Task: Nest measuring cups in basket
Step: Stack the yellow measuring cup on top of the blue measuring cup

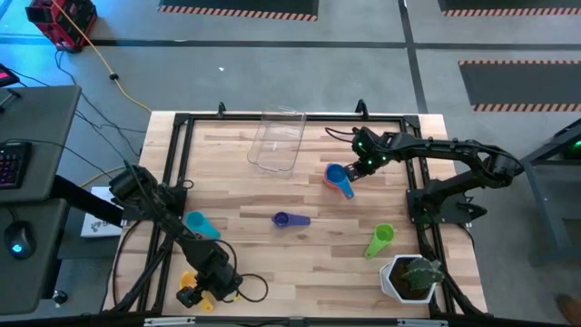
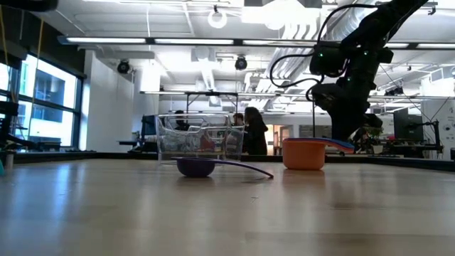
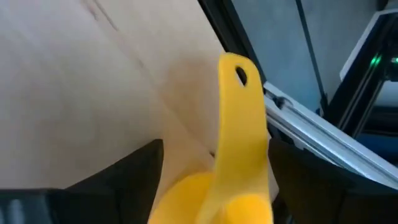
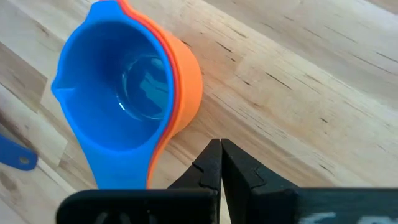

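Left gripper (image 1: 201, 292): fingers apart, straddling the yellow cup (image 3: 233, 155) at the table's near left edge.
Right gripper (image 4: 220, 163): fingers together, empty, just beside the blue cup (image 4: 118, 93) nested in the orange cup (image 4: 186, 81).
Basket (image 1: 278, 139): beyond the right gripper, to its left.

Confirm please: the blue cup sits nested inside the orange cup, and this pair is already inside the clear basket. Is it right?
Not quite. The blue cup does sit nested inside the orange cup, but the pair stands on the bare table, beside the clear basket and not inside it. The high view shows this; there the basket lies apart from the pair.
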